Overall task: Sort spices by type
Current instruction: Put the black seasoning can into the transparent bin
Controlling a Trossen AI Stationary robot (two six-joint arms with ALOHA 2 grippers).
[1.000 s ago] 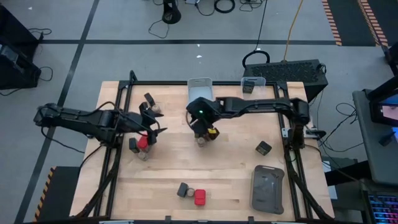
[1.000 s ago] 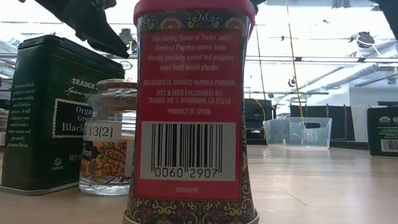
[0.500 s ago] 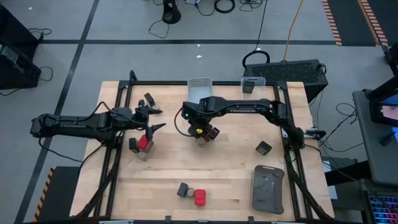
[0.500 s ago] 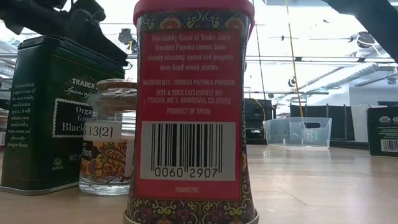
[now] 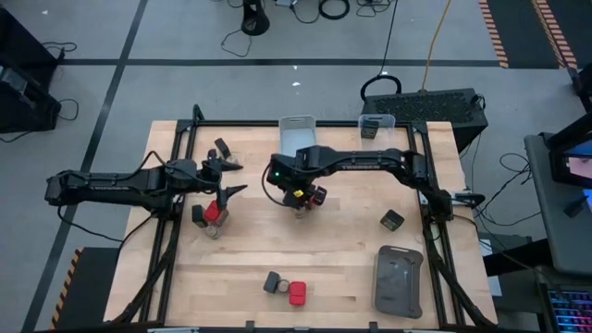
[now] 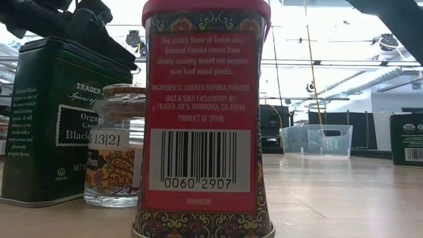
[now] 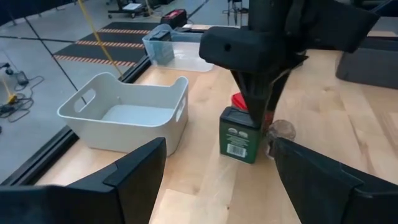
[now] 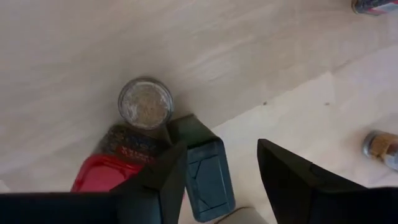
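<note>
Near the middle of the bench [image 5: 351, 250], the right gripper [image 5: 298, 202] hangs directly over a small cluster of spices: a red-capped paprika tin [image 8: 102, 174], a dark green tin [image 8: 208, 174] and a round jar with a tan top [image 8: 145, 102], all three touching or just beside one another. Its jaws stand apart, straddling the dark green tin without gripping anything that can be seen.

Toward the left edge, the left gripper [image 5: 227, 178] hovers with its jaws spread wide and empty, just above a second cluster [image 5: 209, 215] made up of a red-capped tin, a dark tin and a jar. Two more small containers [image 5: 228, 154] sit near the far left of the bench.

Close to the near edge, a third group [image 5: 285, 288] stands together: a dark tin, a round jar and a red-capped tin. A lone dark tin [image 5: 392, 219] rests toward the right edge, with a flat dark grey tray [image 5: 399, 281] nearer the near right corner. At the far edge sit a grey bin [image 5: 298, 132] and a clear bin [image 5: 376, 127], the latter holding a dark tin.
</note>
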